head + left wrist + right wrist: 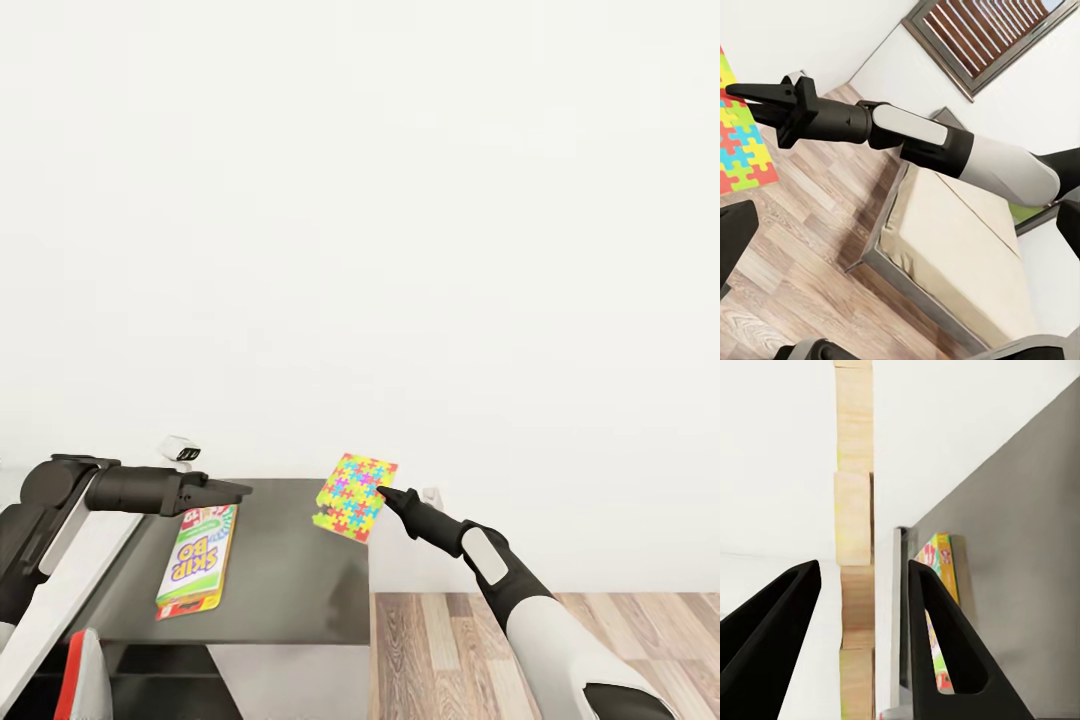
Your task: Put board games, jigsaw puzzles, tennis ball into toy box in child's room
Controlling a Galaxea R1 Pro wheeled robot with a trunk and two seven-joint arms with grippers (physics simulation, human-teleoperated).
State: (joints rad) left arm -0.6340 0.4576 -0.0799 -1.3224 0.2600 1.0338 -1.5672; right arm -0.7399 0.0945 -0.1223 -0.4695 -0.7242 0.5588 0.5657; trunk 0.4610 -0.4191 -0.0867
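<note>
I'm looking into a bedroom in a home, a child's by the look of it. Straight ahead at twelve o'clock there's a plain white wall [360,220], with a wood-plank floor [560,625] down at four o'clock. A dark grey tabletop [290,570] sits against the wall at about six o'clock, carrying a card game box [197,560], and a bright jigsaw puzzle box [355,496] is up beside it. Through my left wrist camera I see a low bed [960,255] with a beige mattress on a grey frame, and a window [982,34] with slatted blinds.
</note>
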